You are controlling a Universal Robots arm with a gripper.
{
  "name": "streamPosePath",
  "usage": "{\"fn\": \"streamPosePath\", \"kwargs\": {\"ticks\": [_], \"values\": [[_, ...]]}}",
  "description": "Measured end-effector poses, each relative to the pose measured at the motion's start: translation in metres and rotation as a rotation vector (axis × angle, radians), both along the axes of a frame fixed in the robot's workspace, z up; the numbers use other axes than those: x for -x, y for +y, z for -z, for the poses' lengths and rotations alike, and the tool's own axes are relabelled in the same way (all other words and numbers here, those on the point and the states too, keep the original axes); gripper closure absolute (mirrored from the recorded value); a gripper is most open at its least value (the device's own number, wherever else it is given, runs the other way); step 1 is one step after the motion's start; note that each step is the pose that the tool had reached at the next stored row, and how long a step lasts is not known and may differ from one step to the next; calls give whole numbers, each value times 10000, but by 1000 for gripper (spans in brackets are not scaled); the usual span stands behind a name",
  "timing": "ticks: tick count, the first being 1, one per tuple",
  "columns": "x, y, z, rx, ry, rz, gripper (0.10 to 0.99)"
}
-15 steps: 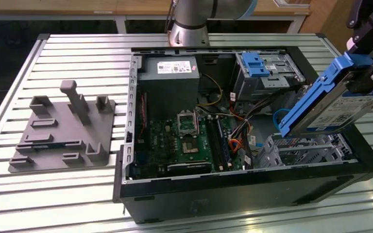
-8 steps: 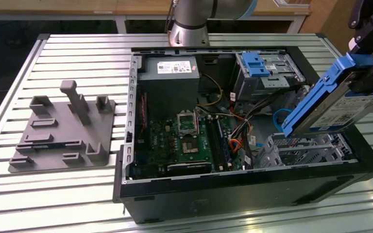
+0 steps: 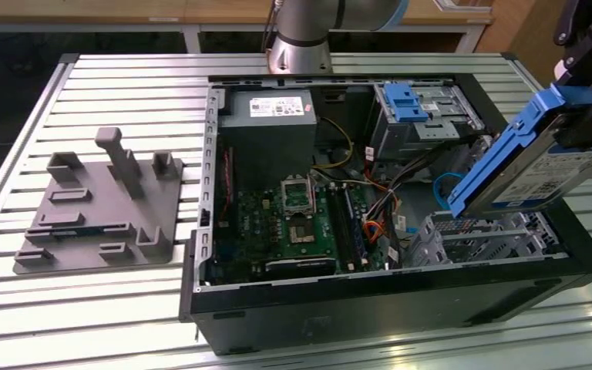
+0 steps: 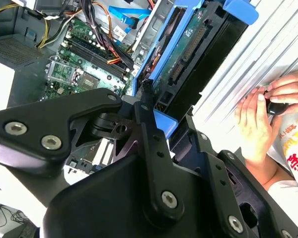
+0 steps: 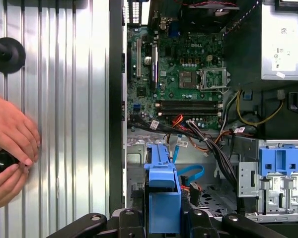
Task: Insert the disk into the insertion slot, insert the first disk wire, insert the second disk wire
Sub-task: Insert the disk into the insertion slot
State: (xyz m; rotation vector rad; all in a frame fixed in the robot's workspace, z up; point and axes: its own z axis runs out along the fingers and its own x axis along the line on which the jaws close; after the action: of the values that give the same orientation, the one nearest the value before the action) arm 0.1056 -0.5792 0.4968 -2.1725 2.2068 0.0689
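Note:
In the exterior view, my gripper is shut on the disk, a silver drive in a bright blue carrier. It hangs tilted, its lower end just above the insertion slot, the perforated silver bay at the case's front corner on the exterior view's right. In the first wrist view the blue carrier stands between my black fingers, over the slot's metal. The second wrist view shows the disk's connector edge. A blue flat cable and orange-black wires lie loose in the case beside the slot.
The open computer case holds a motherboard, a power supply and a taller cage with a blue latch. A grey fixture plate lies on the slatted table. A person's hands hold a black knob beside the case.

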Motion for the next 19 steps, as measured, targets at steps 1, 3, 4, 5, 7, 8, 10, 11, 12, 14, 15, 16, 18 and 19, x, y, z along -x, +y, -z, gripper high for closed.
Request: {"fn": "streamPosePath", "kwargs": {"ticks": [1,3,4,5,7,8,10,11,12,14,15,16,18,19], "values": [[-6,0,0,0,0,0,725],[-16,0,1,0,0,0,725],[-17,0,2,1,0,1,725],[-20,2,3,0,0,1,725],[-24,14,5,2,0,0,725],[-25,22,7,0,0,1,725],[-27,45,10,1,1,0,725],[-30,53,12,1,0,0,725],[-33,59,15,0,0,-1,725],[-46,64,22,-2,0,0,725],[-55,66,26,-2,0,0,725],[-67,68,29,-2,0,0,725],[-94,71,34,3,0,0,725],[-102,73,38,2,0,0,725]]}}
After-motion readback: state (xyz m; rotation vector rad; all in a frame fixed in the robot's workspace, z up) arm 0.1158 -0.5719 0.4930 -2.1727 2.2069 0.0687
